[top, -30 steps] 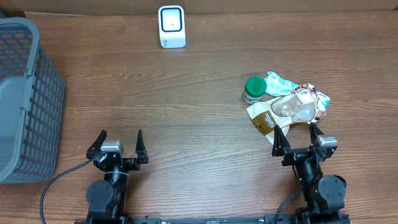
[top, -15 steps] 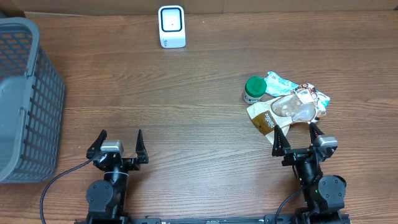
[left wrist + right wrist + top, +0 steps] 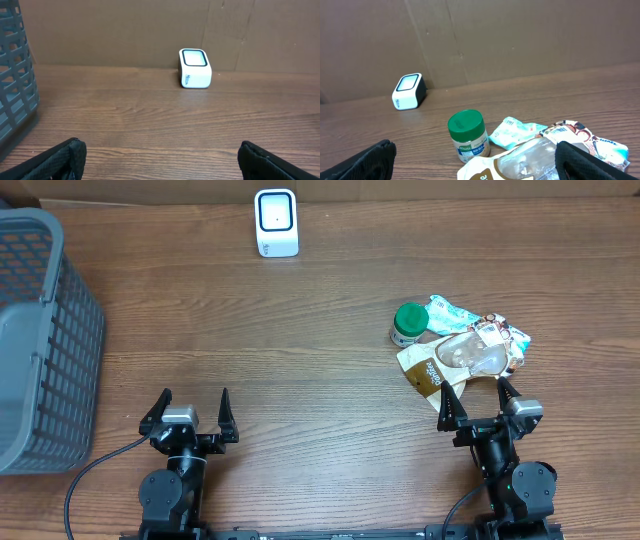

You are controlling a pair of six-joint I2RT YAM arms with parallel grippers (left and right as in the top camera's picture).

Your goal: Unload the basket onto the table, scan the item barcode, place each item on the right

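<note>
A small pile of items lies at the right of the table: a green-lidded jar (image 3: 408, 324) (image 3: 466, 135), a teal packet (image 3: 452, 312) (image 3: 516, 132), a clear pouch with a brown label (image 3: 452, 360) (image 3: 520, 162) and a printed wrapper (image 3: 505, 336) (image 3: 585, 136). The white barcode scanner (image 3: 276, 222) (image 3: 195, 68) (image 3: 408, 91) stands at the far edge. My right gripper (image 3: 478, 402) (image 3: 480, 170) is open just in front of the pile, holding nothing. Open and empty too, my left gripper (image 3: 192, 412) (image 3: 160, 165) is raised at the near left.
A grey plastic basket (image 3: 40, 340) (image 3: 15, 75) stands at the left edge of the table. A brown cardboard wall (image 3: 150, 25) backs the far side behind the scanner. Bare wood lies between the two arms.
</note>
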